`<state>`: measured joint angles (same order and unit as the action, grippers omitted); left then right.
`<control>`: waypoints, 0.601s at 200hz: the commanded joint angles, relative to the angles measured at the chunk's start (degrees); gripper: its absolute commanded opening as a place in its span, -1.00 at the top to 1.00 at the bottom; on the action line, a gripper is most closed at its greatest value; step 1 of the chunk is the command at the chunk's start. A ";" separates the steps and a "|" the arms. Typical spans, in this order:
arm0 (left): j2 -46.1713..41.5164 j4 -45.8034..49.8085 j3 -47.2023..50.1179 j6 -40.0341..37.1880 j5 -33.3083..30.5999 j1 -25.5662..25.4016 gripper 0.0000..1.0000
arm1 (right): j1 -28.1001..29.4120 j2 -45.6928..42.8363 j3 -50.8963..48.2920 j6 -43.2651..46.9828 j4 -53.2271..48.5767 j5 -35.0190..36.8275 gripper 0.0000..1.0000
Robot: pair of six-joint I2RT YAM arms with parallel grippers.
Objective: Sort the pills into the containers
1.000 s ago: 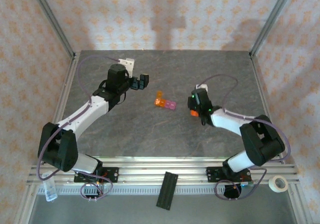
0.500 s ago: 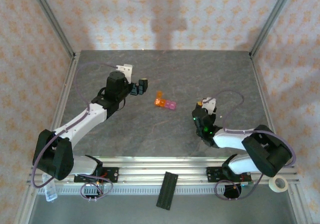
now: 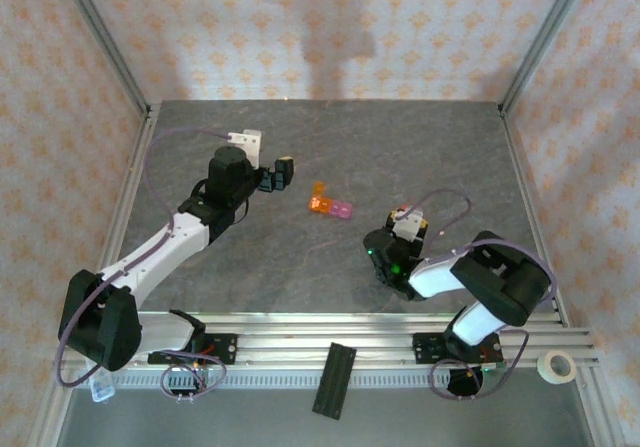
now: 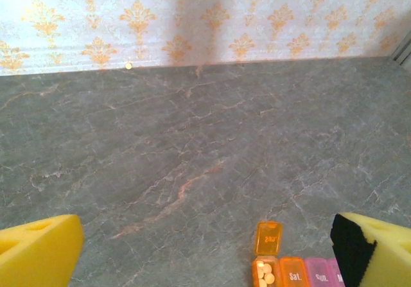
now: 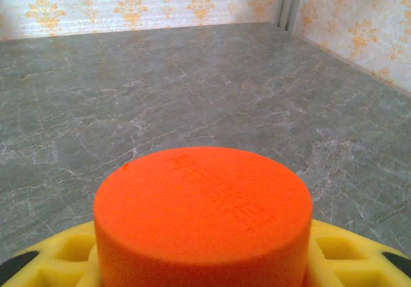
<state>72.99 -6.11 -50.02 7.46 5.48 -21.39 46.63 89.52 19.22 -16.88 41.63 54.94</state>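
The containers [image 3: 330, 207] lie mid-table between the two arms. In the left wrist view the strip sits at the lower edge, its orange end to the left, with one lid [image 4: 268, 235] flipped up and several pills [image 4: 264, 273] lying in that open cell (the next orange cell reads "Sat.", and pink cells follow). The left gripper [image 3: 281, 172] hovers near the strip on its left side, its yellow pads [image 4: 38, 248] spread wide with nothing between them. The right gripper [image 3: 406, 223], folded close to its own base, is clenched on an orange cap [image 5: 203, 203].
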 commanded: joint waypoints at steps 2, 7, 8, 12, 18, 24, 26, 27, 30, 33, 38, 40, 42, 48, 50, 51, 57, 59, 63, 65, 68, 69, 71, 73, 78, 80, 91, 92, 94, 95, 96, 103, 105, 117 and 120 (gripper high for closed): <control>-1.69 -0.86 -0.09 -0.77 -1.33 -0.45 -0.99 | 1.21 1.84 1.07 -6.15 -1.15 6.75 0.65; -1.86 -0.76 -0.15 -0.77 -1.32 -0.50 -0.99 | 1.49 2.17 1.21 -7.05 -1.82 7.28 0.64; -1.88 -0.71 -0.12 -0.78 -1.33 -0.50 -0.99 | 1.56 2.25 1.27 -7.26 -1.90 7.33 0.64; -2.04 -0.63 -0.01 -0.73 -1.33 -0.42 -0.99 | 1.81 2.52 1.33 -8.06 -2.63 7.73 0.64; -2.23 -0.57 -0.01 -0.78 -1.42 -0.43 -0.99 | 2.19 2.76 1.58 -9.46 -4.05 8.36 0.63; -2.44 -0.57 0.16 -0.79 -1.47 -0.54 -0.99 | 2.55 2.92 1.84 -10.90 -5.70 8.98 0.62; -2.49 -0.50 0.18 -0.78 -1.46 -0.57 -0.99 | 2.71 2.90 1.93 -11.37 -6.36 9.27 0.61; -2.54 -0.49 0.18 -0.78 -1.49 -0.54 -0.99 | 2.78 2.96 1.99 -11.66 -6.64 9.38 0.60; -2.63 -0.47 0.31 -0.76 -1.57 -0.58 -0.99 | 2.97 3.00 2.10 -12.33 -7.51 9.73 0.59; -2.67 -0.46 0.35 -0.78 -1.58 -0.58 -0.99 | 3.21 2.95 2.25 -13.06 -8.34 10.08 0.57; -2.94 -0.31 0.51 -0.72 -1.53 -0.59 -0.99 | 3.63 3.01 2.44 -14.32 -9.73 10.68 0.53; -2.96 -0.33 0.53 -0.77 -1.57 -0.63 -0.99 | 3.75 2.96 2.47 -14.76 -10.21 10.82 0.51; -3.01 -0.38 0.56 -0.78 -1.58 -0.66 -0.99 | 3.93 2.95 2.48 -15.11 -10.81 11.09 0.49; -3.24 -0.44 0.78 -0.72 -1.67 -0.67 -0.99 | 4.43 2.88 2.64 -16.55 -12.40 11.70 0.40; -3.32 -0.47 0.86 -0.70 -1.75 -0.72 -0.99 | 4.59 2.86 2.70 -17.14 -13.14 12.06 0.36; -3.35 -0.43 0.87 -0.70 -1.77 -0.70 -0.99 | 4.69 2.77 2.81 -17.40 -13.41 12.14 0.34; -3.45 -0.46 1.06 -0.57 -1.82 -0.80 -0.99 | 5.14 2.61 3.19 -19.29 -15.75 13.06 0.19; -3.58 -0.48 1.08 -0.56 -1.90 -0.84 -0.99 | 5.31 2.47 3.34 -20.02 -16.85 13.30 0.14; -3.66 -0.56 1.26 -0.40 -1.95 -0.85 -0.99 | 5.60 2.27 3.76 -21.46 -19.06 13.99 0.06; -3.71 -0.57 1.25 -0.36 -1.96 -0.92 -0.99 | 5.73 2.21 3.97 -22.34 -20.32 14.37 0.03; -3.74 -0.60 1.42 -0.36 -1.98 -0.93 -0.99 | 5.81 2.03 4.39 -23.60 -22.09 14.81 -0.02; -3.78 -0.59 1.46 -0.31 -2.01 -0.98 -0.99 | 5.91 2.00 4.49 -24.06 -22.89 14.96 -0.04; -3.86 -0.62 1.56 -0.27 -2.00 -0.95 -0.99 | 6.06 1.92 4.77 -24.95 -24.13 15.29 -0.08; -3.90 -0.63 1.65 -0.26 -2.08 -1.01 -0.99 | 6.13 1.74 5.01 -25.72 -25.48 15.57 -0.12; -4.04 -0.74 1.76 -0.05 -2.11 -1.08 -0.99 | 6.34 1.35 5.59 -28.20 -28.70 16.25 -0.21; -4.07 -0.81 1.88 -0.05 -2.19 -1.15 -0.99 | 6.47 1.23 5.88 -29.02 -29.78 16.49 -0.24; -4.35 -0.83 2.16 0.14 -2.26 -1.32 -0.99 | 6.95 0.46 6.97 -33.91 -36.11 17.78 -0.49; -4.35 -0.83 2.18 0.12 -2.24 -1.35 -0.99 | 6.92 0.43 7.05 -34.22 -36.49 17.81 -0.51; -4.46 -0.83 2.20 0.17 -2.29 -1.37 -0.99 | 7.03 0.27 7.19 -34.87 -37.38 17.94 -0.54; -4.45 -0.83 2.25 0.22 -2.35 -1.33 -0.99 | 7.05 0.25 7.25 -35.10 -37.70 17.98 -0.56; -4.44 -0.83 2.27 0.24 -2.37 -1.31 -0.99 | 7.06 0.19 7.33 -35.34 -37.99 17.99 -0.57; -4.64 -0.83 2.38 0.23 -2.47 -1.44 -0.99 | 7.15 -0.18 7.66 -36.50 -39.81 17.93 -0.68; -4.62 -0.83 2.43 0.26 -2.44 -1.50 -0.99 | 7.16 -0.30 7.73 -36.58 -40.03 17.93 -0.71; -4.79 -0.53 2.47 0.11 -2.64 -1.68 -0.99 | 7.16 -1.40 7.44 -35.59 -39.58 16.48 -0.82; -4.90 -0.47 2.43 0.13 -2.69 -1.68 -0.99 | 7.19 -1.75 7.23 -34.85 -38.88 16.11 -0.82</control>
<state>69.71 -6.02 -48.25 7.49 4.93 -22.52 53.49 90.41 26.00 -45.89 11.46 67.55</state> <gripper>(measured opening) 0.996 0.884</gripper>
